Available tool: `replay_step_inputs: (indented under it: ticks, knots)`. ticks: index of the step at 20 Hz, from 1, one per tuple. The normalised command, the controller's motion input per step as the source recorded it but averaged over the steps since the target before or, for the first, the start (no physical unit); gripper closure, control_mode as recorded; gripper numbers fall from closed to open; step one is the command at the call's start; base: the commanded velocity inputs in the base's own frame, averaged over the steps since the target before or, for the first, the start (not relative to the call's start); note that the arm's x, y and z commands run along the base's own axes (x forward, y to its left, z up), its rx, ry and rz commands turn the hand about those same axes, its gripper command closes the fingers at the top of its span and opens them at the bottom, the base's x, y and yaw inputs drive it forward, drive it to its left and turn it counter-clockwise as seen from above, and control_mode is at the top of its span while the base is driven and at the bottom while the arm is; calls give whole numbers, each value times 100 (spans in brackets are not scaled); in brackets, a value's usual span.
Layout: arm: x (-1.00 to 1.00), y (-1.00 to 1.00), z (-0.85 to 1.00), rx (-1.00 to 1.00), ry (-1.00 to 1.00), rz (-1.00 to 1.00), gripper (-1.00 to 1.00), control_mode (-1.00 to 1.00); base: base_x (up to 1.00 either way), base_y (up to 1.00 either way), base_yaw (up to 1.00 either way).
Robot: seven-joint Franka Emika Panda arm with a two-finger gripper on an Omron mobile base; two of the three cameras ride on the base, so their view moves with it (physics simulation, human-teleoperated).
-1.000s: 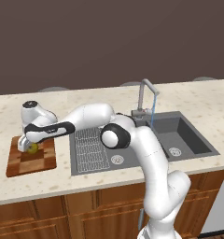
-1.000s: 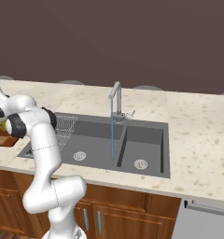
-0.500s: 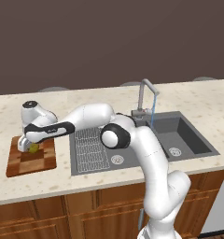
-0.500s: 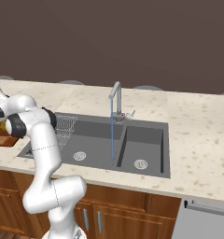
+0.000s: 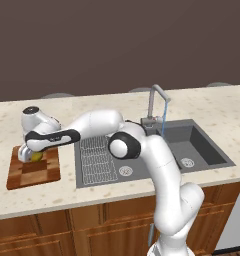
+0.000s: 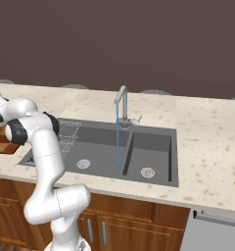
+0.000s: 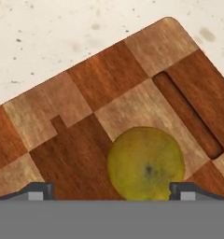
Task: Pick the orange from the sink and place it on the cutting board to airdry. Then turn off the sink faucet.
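The orange (image 7: 146, 163) lies on the board (image 7: 100, 116), on the checkered wood just beside a long dark slot cut in it; the gripper (image 7: 111, 190) stands wide over it, one tip on each side of the fruit, and I cannot tell if the tips touch the skin. In the left base view the orange (image 5: 37, 156) is a small yellow spot under the white hand, near the far edge of the board (image 5: 34, 169); the board sits on the desk (image 5: 67, 192) near its left end, just beside the left rim of the sink (image 5: 142, 165), apart from it by a thin strip of stone. The arm reaches from the front of the desk over the ribbed drainer part of the sink to the board. The faucet (image 6: 121, 105) stands at the far rim of the sink (image 6: 105, 147), in the middle; a thin blue stream of water (image 6: 118, 142) falls straight from its spout into the left basin, near the wall between the two basins.
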Motion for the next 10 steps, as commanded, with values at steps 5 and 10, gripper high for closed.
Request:
replay_step_inputs:
  ticks: [5, 10]
  knots:
    - [-15, -16, 19, 1, 0, 0, -100, -100, 0, 0, 0]
    - [-15, -24, 13, 3, 0, 0, -100, -100, 0, 0, 0]
